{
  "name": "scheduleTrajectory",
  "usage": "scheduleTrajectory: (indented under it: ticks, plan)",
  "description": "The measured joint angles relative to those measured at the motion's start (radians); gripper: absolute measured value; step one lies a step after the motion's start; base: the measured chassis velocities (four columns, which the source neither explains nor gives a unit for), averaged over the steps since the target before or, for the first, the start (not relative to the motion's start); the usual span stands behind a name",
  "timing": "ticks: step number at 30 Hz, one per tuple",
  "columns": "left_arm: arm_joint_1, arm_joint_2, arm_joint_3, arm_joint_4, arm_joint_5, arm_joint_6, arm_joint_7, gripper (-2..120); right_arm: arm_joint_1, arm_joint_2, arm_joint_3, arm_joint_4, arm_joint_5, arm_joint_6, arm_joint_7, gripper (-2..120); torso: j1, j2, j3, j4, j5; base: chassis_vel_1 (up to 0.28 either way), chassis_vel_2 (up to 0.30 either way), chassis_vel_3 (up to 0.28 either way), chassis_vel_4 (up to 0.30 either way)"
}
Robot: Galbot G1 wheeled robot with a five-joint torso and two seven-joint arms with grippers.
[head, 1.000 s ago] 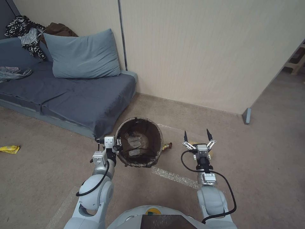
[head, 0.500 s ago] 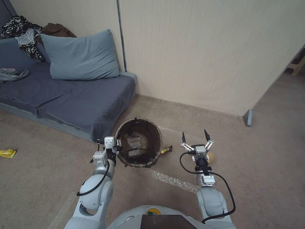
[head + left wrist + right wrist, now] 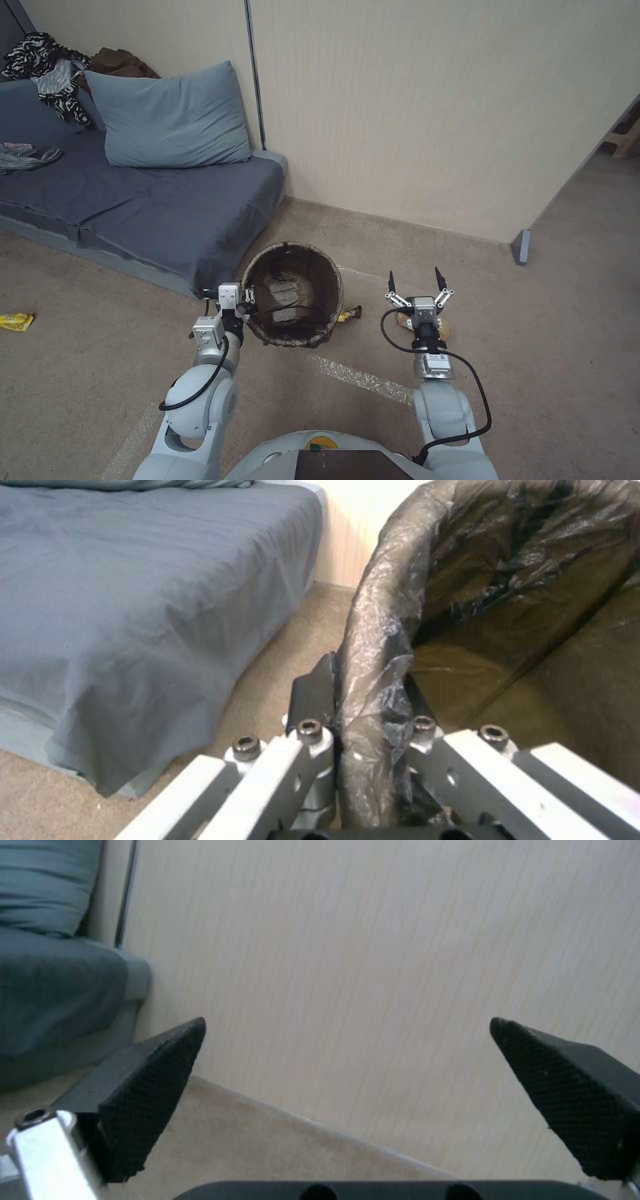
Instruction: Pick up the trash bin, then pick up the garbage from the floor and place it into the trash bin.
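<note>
Two end effectors, low centre of the head view. Left end effector (image 3: 248,301): clamped on the near-left rim of the bin (image 3: 293,293), centre frame, brown liner folded over its edge. Right end effector (image 3: 414,280): jaws spread wide, nothing held, above a tan item (image 3: 443,327) on the carpet. Wrapper (image 3: 349,313) just right of the bin. Yellow wrapper (image 3: 15,321) at far left edge. Sofa (image 3: 133,200), upper left.

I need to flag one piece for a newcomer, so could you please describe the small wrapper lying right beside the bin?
Start at the grey sofa and follow its near corner down to the trash bin, held at its rim by the left gripper. The wrapper lies on the carpet, beside the bin. It is slim, dark and gold; the tan lump beyond is rounder.
</note>
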Motion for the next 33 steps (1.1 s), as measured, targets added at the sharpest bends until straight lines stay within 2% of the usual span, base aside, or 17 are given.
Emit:
scheduleTrajectory:
  ticks: [6,8,11,13,19,23,24,26,30,31,32,33]
  plan:
    - [0.001,0.004,-0.003,0.001,0.001,0.000,0.001,6,0.014,-0.007,0.003,-0.011,-0.005,-0.040,-0.005,100,0.000,0.000,0.000,0.0001,0.0002,0.000,0.000,0.000,0.000]
    - [0.001,0.004,-0.003,0.003,0.001,0.001,0.001,6,0.033,-0.017,0.011,-0.026,-0.012,-0.095,-0.014,100,0.000,0.000,0.000,0.0000,0.0001,0.000,0.000,0.000,0.000]
    - [0.001,0.004,-0.003,0.004,0.001,0.001,0.001,6,0.034,-0.018,0.011,-0.027,-0.013,-0.099,-0.014,100,0.000,0.000,0.000,0.0001,0.0001,0.000,0.000,0.000,0.000]
    - [0.001,0.004,-0.003,0.004,0.002,0.001,0.001,6,0.052,-0.027,0.017,-0.040,-0.020,-0.148,-0.023,100,0.000,0.000,0.000,0.0002,0.0002,0.000,0.000,0.000,0.000]
    - [0.001,0.004,-0.004,0.005,0.002,0.001,0.001,6,0.061,-0.032,0.020,-0.047,-0.024,-0.175,-0.028,100,0.000,0.000,0.000,0.0002,0.0002,0.000,0.000,0.000,0.000]
    - [0.001,0.004,-0.004,0.006,0.002,0.001,0.000,6,0.079,-0.042,0.027,-0.060,-0.031,-0.224,-0.036,100,0.000,0.000,0.000,0.0003,0.0002,0.000,0.000,0.000,0.000]
    - [0.002,0.004,-0.004,0.007,0.002,0.001,0.000,6,0.096,-0.051,0.032,-0.074,-0.039,-0.277,-0.046,100,0.000,0.000,0.000,0.0001,0.0002,0.000,0.000,0.000,0.000]
    - [0.002,0.004,-0.006,0.007,0.002,0.001,-0.001,6,0.106,-0.058,0.038,-0.081,-0.043,-0.305,-0.050,100,0.000,0.000,0.000,0.0002,0.0002,0.000,0.000,0.000,0.000]
    - [0.003,0.006,-0.005,0.006,0.001,0.002,-0.001,6,0.080,-0.042,0.024,-0.061,-0.032,-0.204,-0.036,100,0.000,0.000,0.000,0.0000,-0.0001,0.000,0.000,0.000,0.000]
    - [0.003,0.007,-0.006,0.005,0.001,0.003,-0.002,6,0.084,-0.051,0.025,-0.074,-0.032,-0.214,-0.038,100,0.000,0.000,0.000,-0.0001,0.0003,0.000,0.000,0.000,0.000]
    - [0.002,0.008,-0.005,0.005,0.001,0.003,-0.002,6,0.104,-0.084,0.036,-0.120,-0.034,-0.263,-0.051,100,0.000,0.000,0.000,0.0002,0.0000,0.000,0.000,0.000,0.000]
    - [0.002,0.008,-0.005,0.005,0.001,0.003,-0.002,6,0.104,-0.084,0.036,-0.120,-0.034,-0.263,-0.051,100,0.000,0.000,0.000,0.0002,0.0000,0.000,0.000,0.000,0.000]
